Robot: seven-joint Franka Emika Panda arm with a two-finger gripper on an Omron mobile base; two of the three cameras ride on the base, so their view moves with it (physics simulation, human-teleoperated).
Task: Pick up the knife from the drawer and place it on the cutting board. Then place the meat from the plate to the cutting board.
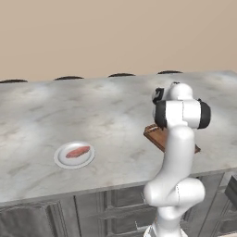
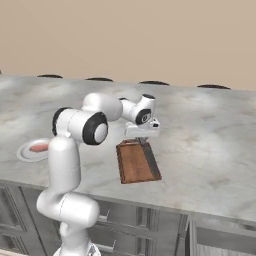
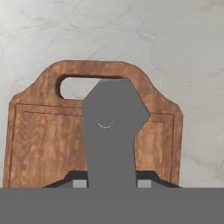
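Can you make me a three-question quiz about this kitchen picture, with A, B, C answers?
1. Where is the meat?
A. on the plate
B. on the cutting board
C. on the floor

2. What colour is the cutting board?
A. white
B. reddish-brown
C. green

3. What is the gripper doing?
A. shut on the knife above the cutting board
B. open above the plate
C. shut on the meat

Answers:
1 A, the pink slab lies on the white plate on the counter.
2 B, the hand view shows brown wood grain.
3 A, the dark blade hangs from the gripper over the cutting board.
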